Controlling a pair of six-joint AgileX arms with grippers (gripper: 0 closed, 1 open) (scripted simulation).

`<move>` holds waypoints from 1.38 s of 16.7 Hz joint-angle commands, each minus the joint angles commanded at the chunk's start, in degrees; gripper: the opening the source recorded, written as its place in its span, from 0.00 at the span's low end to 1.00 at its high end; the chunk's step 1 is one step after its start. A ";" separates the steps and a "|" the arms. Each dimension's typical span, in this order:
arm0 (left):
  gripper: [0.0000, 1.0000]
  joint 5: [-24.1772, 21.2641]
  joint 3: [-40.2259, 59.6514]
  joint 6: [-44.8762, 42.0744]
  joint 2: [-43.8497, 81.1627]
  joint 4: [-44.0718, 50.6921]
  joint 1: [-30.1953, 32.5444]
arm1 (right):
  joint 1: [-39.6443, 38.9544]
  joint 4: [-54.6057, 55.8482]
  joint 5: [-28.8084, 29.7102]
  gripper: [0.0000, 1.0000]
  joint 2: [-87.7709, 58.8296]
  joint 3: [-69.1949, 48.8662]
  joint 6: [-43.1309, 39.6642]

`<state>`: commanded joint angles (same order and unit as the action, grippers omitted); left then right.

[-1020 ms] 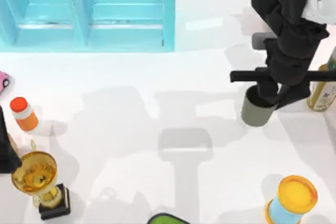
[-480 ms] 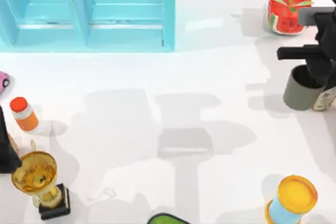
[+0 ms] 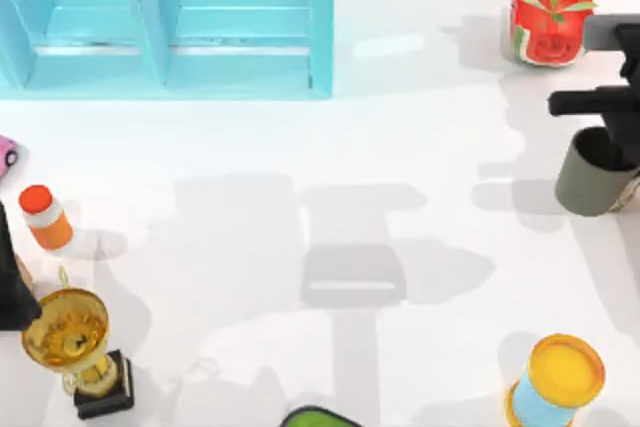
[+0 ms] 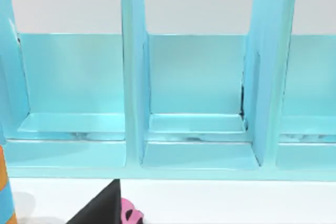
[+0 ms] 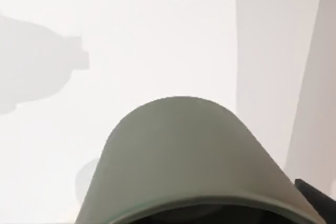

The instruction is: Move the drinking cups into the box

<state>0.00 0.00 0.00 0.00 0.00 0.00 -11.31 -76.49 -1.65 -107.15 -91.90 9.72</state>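
Cup [image 3: 592, 179] far right of box [image 3: 240, 57]

The cup [image 3: 592, 183] [image 5: 184, 156] is matt grey, smooth and plain like unglazed plastic. The box [image 3: 170, 22] [image 4: 194, 93] is smooth turquoise with a soft sheen, its floors catching pale highlights. The table [image 3: 330, 197] is flat, white and satiny. Well apart from the box, the trophy [image 3: 68, 339] has a glossy gold bowl like polished metal on a dull black base. Near it, the orange bottle [image 3: 44, 215] looks like smooth plastic. The yellow lid of the can [image 3: 560, 379] is matt.
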 joint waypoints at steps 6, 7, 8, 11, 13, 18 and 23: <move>1.00 0.00 0.00 0.00 0.00 0.00 0.00 | 16.71 -5.98 -1.31 0.00 0.87 -1.14 -17.60; 1.00 0.00 0.00 0.00 0.00 0.00 0.00 | 20.89 -6.20 -0.93 0.00 0.86 -1.61 -21.06; 1.00 0.00 0.00 0.00 0.00 0.00 0.00 | 24.94 -6.13 -0.41 0.00 0.86 -2.17 -24.42; 1.00 0.00 0.00 0.00 0.00 0.00 0.00 | 35.04 -4.42 1.51 0.00 1.11 -4.15 -33.06; 1.00 0.00 0.00 0.00 0.00 0.00 0.00 | 39.16 -2.82 2.62 0.00 1.44 -5.25 -36.81; 1.00 0.00 0.00 0.00 0.00 0.00 0.00 | 40.86 -1.87 3.20 0.00 1.62 -5.81 -38.45; 1.00 0.00 0.00 0.00 0.00 0.00 0.00 | 40.25 1.56 3.33 0.00 1.55 -1.77 -38.00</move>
<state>0.00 0.00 0.00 0.00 0.00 0.00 28.95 -74.93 1.68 -105.60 -93.67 -28.28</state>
